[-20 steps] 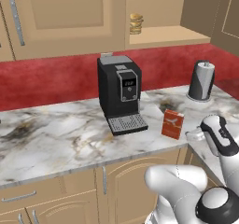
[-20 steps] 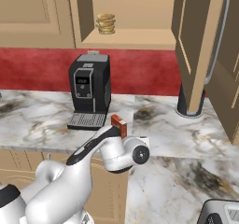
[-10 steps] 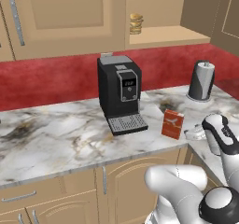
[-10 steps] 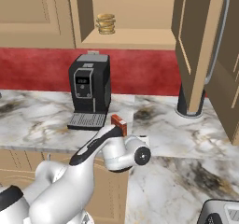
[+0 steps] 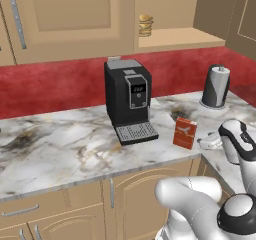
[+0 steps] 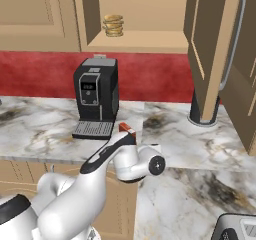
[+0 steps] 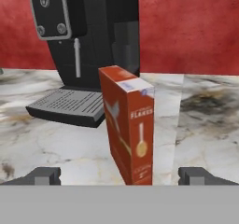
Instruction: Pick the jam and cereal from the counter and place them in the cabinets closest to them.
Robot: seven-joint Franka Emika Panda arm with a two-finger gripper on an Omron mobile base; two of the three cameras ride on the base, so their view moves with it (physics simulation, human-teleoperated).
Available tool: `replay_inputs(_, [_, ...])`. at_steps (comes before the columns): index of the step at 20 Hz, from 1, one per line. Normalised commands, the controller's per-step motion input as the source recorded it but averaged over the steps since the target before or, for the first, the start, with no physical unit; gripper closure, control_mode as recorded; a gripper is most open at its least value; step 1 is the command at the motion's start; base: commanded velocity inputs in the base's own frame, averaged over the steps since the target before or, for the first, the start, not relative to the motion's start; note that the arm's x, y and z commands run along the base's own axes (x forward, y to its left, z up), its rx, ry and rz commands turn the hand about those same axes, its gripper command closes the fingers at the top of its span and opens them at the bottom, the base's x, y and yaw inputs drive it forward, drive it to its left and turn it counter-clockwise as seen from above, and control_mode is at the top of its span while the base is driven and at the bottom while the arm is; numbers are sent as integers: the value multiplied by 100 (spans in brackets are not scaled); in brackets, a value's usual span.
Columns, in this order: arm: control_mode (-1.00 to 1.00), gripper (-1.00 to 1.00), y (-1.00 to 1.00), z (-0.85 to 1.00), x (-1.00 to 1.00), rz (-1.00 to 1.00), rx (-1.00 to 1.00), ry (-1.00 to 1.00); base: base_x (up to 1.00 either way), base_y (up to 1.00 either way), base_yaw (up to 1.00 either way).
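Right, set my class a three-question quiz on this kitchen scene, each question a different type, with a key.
1. True or false: the open two-finger gripper already clamps the red-orange rectangular cereal box.
2. What stands on the open wooden cabinet shelf? A) the yellowish stacked round item B) a green cup C) a toaster
3. Fill in: the cereal box stands upright on the marble ___, beside the black coffee machine.

Key: 1 false, its fingertips sit wide apart and still short of the box; 2 A; 3 counter.

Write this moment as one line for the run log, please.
phase: approach | target: cereal box, upright on counter | gripper: open, short of box, no contact | cabinet: open
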Motion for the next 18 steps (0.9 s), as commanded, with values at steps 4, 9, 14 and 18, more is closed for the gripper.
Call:
replay_inputs(4, [-100, -100, 0, 0, 10, 0, 0, 0, 0, 0, 0])
replay_inputs(9, [-100, -100, 0, 0, 14, 0, 0, 0, 0, 0, 0])
replay_inputs(14, [-100, -100, 5, 0, 15, 0, 0, 0, 0, 0, 0])
replay_inputs(18, [-100, -100, 8, 0, 17, 0, 0, 0, 0, 0, 0])
